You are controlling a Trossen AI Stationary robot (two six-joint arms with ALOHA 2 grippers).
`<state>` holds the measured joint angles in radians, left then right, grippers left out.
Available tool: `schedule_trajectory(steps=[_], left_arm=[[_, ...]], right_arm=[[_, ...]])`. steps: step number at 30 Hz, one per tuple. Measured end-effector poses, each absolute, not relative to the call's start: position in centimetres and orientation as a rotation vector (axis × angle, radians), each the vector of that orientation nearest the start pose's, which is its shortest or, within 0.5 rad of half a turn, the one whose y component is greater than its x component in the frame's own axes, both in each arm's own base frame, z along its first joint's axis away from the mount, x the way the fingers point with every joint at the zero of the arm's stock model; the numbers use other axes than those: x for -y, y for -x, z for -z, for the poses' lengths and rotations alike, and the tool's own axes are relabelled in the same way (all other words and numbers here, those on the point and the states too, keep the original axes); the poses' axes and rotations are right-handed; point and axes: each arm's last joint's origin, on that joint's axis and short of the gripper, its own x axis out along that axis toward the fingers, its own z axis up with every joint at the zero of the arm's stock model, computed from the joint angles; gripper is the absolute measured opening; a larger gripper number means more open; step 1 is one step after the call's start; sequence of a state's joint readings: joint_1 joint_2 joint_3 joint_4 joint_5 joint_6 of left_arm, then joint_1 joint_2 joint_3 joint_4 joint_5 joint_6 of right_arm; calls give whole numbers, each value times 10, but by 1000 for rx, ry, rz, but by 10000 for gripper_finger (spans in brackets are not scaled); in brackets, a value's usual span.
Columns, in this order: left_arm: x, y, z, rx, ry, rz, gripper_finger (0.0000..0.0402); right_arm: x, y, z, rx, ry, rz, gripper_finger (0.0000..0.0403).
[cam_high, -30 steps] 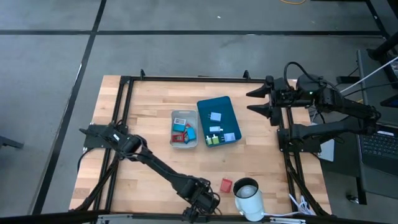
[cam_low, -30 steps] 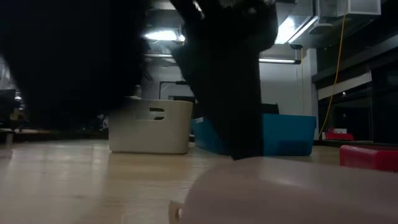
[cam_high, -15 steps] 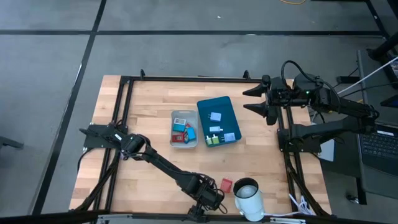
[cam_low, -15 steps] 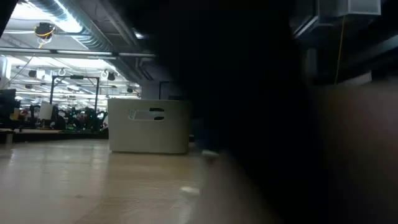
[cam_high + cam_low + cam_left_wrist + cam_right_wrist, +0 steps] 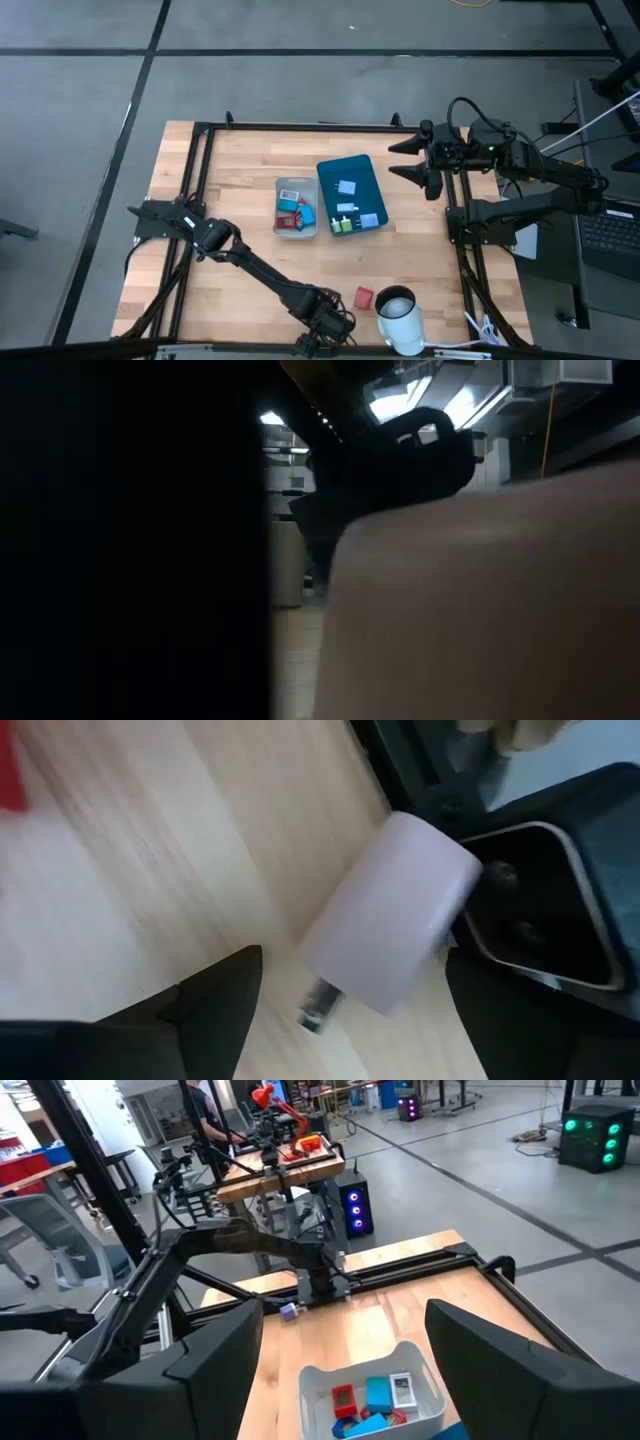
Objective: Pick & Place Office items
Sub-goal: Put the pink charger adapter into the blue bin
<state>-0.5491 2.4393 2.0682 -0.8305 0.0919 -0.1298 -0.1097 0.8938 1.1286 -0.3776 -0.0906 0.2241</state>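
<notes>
Wooden table over grey floor holds both arms: left gripper and right gripper spread apart.

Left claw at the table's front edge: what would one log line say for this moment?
left claw: open, over white plug | red piece: on table beside it | right claw: open, waiting at far right

1. A wooden table inside a black frame.
2. A grey bin just beside a teal tray, mid-table.
3. A white cylinder at the near edge.
</notes>
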Motion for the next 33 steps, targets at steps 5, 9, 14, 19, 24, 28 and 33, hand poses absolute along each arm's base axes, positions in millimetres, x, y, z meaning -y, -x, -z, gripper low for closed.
schedule_trajectory(steps=[5, 9, 14, 19, 24, 28, 33], left_arm=[[262, -436, -152, -1165, -260, 495, 282], [262, -441, -155, -1108, -276, 556, 255], [266, -443, -157, -1070, -256, 618, 207], [265, -444, -157, -1077, -220, 639, 149], [264, -444, -157, -1096, -174, 612, 121], [259, -447, -157, -1102, -140, 574, 121], [244, -456, -156, -1107, -101, 507, 121]], right_arm=[[17, -175, -411, -141, -238, 36, 284], [17, -175, -410, -143, -238, 37, 284], [17, -175, -410, -140, -238, 38, 284], [17, -175, -411, -140, -238, 40, 284], [17, -175, -411, -135, -238, 39, 284], [17, -176, -413, -118, -239, 37, 284], [17, -176, -413, -110, -239, 35, 284]])
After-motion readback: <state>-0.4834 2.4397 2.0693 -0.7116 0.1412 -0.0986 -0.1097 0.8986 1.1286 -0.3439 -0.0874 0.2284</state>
